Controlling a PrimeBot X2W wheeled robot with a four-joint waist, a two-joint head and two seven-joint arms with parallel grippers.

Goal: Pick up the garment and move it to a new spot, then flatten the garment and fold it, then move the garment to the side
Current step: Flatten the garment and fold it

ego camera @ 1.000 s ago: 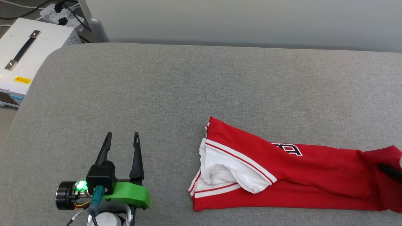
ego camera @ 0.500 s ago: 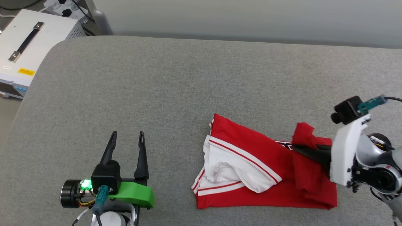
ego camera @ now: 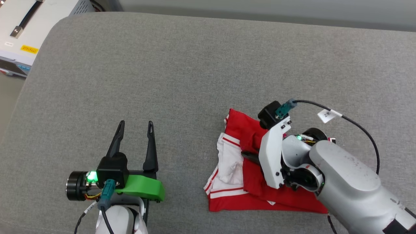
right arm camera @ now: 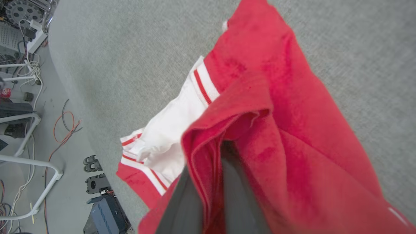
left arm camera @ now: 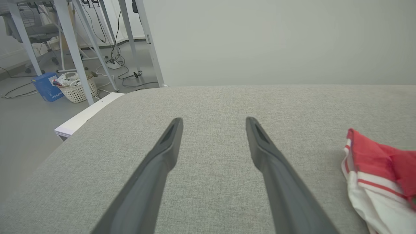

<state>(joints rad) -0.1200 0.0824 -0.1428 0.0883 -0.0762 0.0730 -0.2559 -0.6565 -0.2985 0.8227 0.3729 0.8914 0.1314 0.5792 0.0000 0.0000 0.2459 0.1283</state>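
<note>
Though mostly flat, garment (ego camera: 282,196) in right pincer (ego camera: 247,155)

Left gripper (ego camera: 136,123): two long, tapered dark fingers above a bright green bracket (ego camera: 143,192). Left of the bracket are a black camera block (ego camera: 112,169), a glowing green light (ego camera: 92,175) and a teal cable plug (ego camera: 107,190). Right arm (ego camera: 351,185): smooth silver-grey shell, white wrist plate (ego camera: 271,156) with small screws, black cable (ego camera: 360,128) carrying a white tag (ego camera: 329,114).
</note>
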